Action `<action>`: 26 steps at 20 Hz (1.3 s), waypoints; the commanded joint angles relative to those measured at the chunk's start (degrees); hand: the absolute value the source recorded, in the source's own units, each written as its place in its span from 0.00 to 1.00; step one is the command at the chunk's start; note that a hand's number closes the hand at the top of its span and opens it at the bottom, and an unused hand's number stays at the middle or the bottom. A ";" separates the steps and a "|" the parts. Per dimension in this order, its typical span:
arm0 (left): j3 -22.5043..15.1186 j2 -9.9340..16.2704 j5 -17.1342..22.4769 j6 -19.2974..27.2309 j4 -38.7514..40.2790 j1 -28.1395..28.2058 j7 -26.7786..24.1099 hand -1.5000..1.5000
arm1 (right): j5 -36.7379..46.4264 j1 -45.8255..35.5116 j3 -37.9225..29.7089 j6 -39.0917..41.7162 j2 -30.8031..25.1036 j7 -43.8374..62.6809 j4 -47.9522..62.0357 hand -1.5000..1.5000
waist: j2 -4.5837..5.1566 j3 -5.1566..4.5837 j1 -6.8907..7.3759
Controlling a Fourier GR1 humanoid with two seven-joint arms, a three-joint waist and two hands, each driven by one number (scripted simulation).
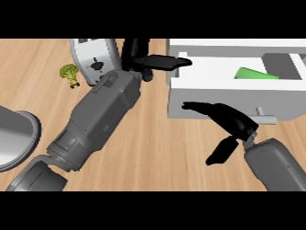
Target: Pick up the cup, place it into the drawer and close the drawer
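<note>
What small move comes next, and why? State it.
Probably push the drawer shut with the right hand. The green cup already lies inside the open drawer, and the right hand's straight fingers sit against the drawer's front panel near its handle. The left hand is at the drawer's left edge and may need to pull clear first.

Bright, even light falls across the wooden counter (23,81); shadows stay faint. The white drawer (234,90) at two o'clock looks almost washed out.
</note>
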 commanded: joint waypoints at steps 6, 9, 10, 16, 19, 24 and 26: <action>-0.97 3.60 -0.24 -4.98 -7.42 9.52 -0.21 0.00 | 7.87 -10.94 -2.28 -11.11 4.33 -12.72 31.89 1.00 | 0.16 0.14 4.92; 0.73 6.55 1.13 -5.25 -8.97 7.50 3.58 0.00 | 6.47 -15.80 -6.15 -13.61 4.43 -18.80 38.33 1.00 | 0.47 0.20 4.76; -0.50 5.87 0.24 -7.11 -9.39 10.66 0.51 0.00 | 4.82 -19.03 -8.90 -12.44 3.00 -17.75 39.35 1.00 | 0.79 0.20 6.02; -0.40 8.00 0.79 -8.32 -11.85 13.74 2.70 0.00 | 3.12 -27.01 -15.21 -15.24 -1.59 -23.43 48.31 1.00 | 1.37 0.24 6.43; -1.31 9.09 0.56 -10.48 -13.62 15.80 2.84 0.00 | 1.58 -30.42 -18.33 -16.17 -3.37 -19.28 49.97 1.00 | 1.51 0.23 8.86; -1.85 9.29 0.49 -11.56 -14.90 16.63 3.23 0.00 | -0.62 -32.30 -20.21 -14.28 -4.62 -18.27 49.58 1.00 | 1.91 0.21 9.83; -1.34 10.30 0.77 -11.53 -15.94 15.76 3.83 0.00 | -1.11 -32.05 -20.44 -13.30 -5.44 -18.84 49.13 1.00 | 1.68 0.24 9.89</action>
